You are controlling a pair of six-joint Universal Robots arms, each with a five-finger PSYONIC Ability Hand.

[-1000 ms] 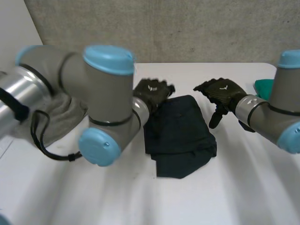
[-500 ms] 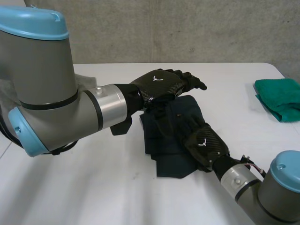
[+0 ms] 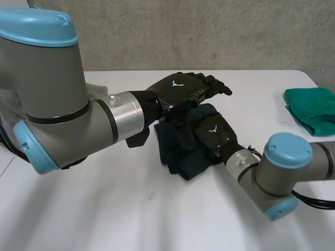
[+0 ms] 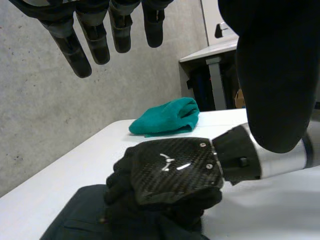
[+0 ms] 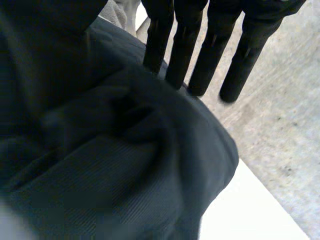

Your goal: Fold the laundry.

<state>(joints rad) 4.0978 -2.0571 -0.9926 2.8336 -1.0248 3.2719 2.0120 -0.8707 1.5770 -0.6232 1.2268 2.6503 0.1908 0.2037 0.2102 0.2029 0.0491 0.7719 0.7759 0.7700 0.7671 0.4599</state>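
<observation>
A dark navy garment (image 3: 180,151) lies bunched at the table's middle, also seen under the right hand's palm (image 5: 125,175). My right hand (image 3: 214,133) rests on its right part. Seen from the left wrist, this right hand (image 4: 172,167) has its fingers curled down into the fabric (image 4: 75,215). My left hand (image 3: 180,91) hovers well above the garment's far edge, its fingers (image 4: 82,45) straight and holding nothing.
A folded green cloth (image 3: 311,107) sits at the table's far right edge, also seen beyond the right hand (image 4: 167,117). A grey cloth (image 5: 122,11) lies at the table's left, mostly hidden by the left arm. The left arm spans the table's left half.
The right hand came from the far right onto the garment, then curled into it; the near part of the garment has drawn up into a bunch. The left hand stretched out over its far edge.
</observation>
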